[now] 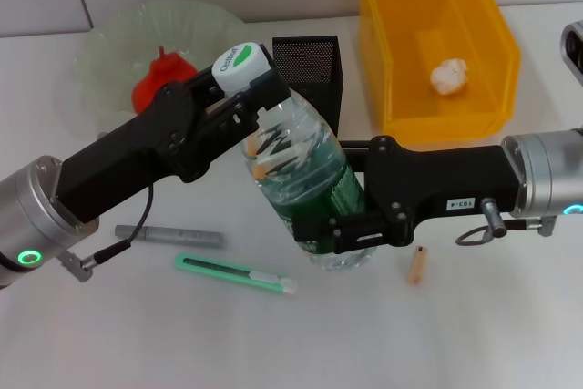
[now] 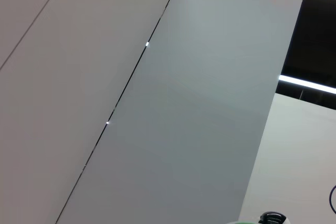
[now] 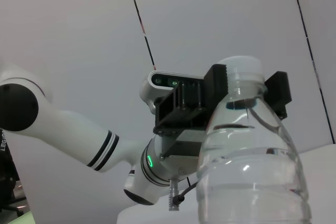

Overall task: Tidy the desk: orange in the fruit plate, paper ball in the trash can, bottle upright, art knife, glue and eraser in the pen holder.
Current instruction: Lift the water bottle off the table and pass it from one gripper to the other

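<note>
The left gripper [image 1: 239,79] pinches the white cap of the bottle [image 1: 305,179], and the right gripper [image 1: 339,230] is clamped around its lower body, where the green label is partly hidden behind the fingers. The bottle stands nearly upright between them, in front of the pen holder [image 1: 310,66]. The orange [image 1: 157,79] in the fruit plate [image 1: 118,38] is half covered by the left arm, the paper ball [image 1: 448,76] lies in the trash can [image 1: 437,43], and the art knife [image 1: 235,273] lies flat on the desk [image 1: 137,334].

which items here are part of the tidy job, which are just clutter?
Job: clear plastic bottle, held by left gripper and right gripper; red-orange fruit in pale-green ruffled plate; white paper ball in yellow bin; mint-green knife; black mesh holder.

Other: grey stick; small tan cylinder.
</note>
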Controlling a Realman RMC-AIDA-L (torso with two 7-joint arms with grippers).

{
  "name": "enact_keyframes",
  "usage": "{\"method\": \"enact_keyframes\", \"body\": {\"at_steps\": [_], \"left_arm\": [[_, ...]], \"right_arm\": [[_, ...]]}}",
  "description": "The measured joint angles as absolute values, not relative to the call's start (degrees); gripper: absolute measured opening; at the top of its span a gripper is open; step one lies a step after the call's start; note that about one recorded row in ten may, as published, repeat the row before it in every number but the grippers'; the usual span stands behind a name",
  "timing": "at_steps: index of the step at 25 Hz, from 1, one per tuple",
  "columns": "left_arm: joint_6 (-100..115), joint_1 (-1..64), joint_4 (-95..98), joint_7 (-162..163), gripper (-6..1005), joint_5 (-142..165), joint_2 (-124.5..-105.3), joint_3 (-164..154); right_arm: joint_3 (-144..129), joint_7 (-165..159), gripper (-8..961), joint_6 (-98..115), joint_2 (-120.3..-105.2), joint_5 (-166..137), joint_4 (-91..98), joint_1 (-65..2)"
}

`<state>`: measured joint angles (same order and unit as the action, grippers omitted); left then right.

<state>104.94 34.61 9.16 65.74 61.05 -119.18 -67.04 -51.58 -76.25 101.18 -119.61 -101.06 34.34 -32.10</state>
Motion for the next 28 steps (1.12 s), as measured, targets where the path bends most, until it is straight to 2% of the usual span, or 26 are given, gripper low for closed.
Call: {"method": "enact_keyframes", "body": {"at_steps": [28], "left_arm": [[104.99, 34.61, 9.60, 66.01, 435, 61.33, -119.11, -67.62]], "right_arm": [[-53.74, -77.67, 787, 101.32, -119.35, -101.61, 36.68, -31.90]]}}
